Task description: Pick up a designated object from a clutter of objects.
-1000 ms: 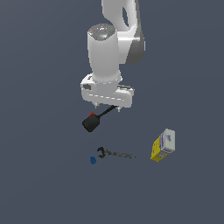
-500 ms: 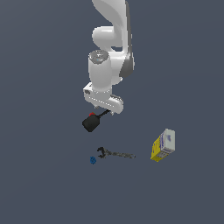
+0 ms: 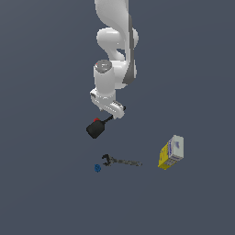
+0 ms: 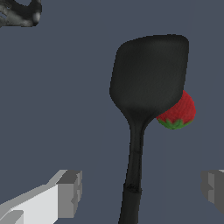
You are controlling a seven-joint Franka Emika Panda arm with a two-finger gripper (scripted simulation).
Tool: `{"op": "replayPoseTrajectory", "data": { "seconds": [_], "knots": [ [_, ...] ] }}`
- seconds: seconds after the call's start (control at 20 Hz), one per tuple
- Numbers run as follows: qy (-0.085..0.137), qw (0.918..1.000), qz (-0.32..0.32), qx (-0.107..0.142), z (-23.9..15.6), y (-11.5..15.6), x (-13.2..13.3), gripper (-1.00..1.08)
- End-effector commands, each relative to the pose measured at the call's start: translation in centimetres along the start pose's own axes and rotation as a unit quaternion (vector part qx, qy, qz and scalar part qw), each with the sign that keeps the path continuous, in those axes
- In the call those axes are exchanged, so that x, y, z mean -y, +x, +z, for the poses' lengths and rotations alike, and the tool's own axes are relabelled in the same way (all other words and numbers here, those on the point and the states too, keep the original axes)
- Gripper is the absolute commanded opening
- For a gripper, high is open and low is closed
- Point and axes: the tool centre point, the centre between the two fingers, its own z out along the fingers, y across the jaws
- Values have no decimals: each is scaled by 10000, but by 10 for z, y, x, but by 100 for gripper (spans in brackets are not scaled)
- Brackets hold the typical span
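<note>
We see the gripper (image 4: 140, 188) spread wide, its grey fingers (image 4: 70, 192) well apart on either side of the black spatula's (image 4: 148, 78) thin handle, touching neither side. In the exterior view the spatula (image 3: 97, 129) lies just below the gripper (image 3: 114, 112), head toward that view's left (a red strawberry (image 4: 179, 111) peeks from behind it). The wrench (image 3: 120, 161), blue piece (image 3: 97, 168) and yellow-and-white box (image 3: 171, 152) lie nearer.

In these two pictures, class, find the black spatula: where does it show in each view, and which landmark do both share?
Exterior view: black spatula at centre, just below the gripper, above the wrench.
Wrist view: it fills the middle, head up, handle between the fingers.
Shared landmark: red strawberry against the head.
</note>
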Motion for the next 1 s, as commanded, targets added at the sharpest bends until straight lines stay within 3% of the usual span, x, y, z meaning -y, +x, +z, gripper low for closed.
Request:
{"op": "replayPoseTrajectory", "data": {
  "seconds": [0.0,0.95],
  "knots": [
    [-9,9999,135,-1,7,-7,-7,100],
    [-25,9996,271,2,37,-14,-15,100]
  ]
}}
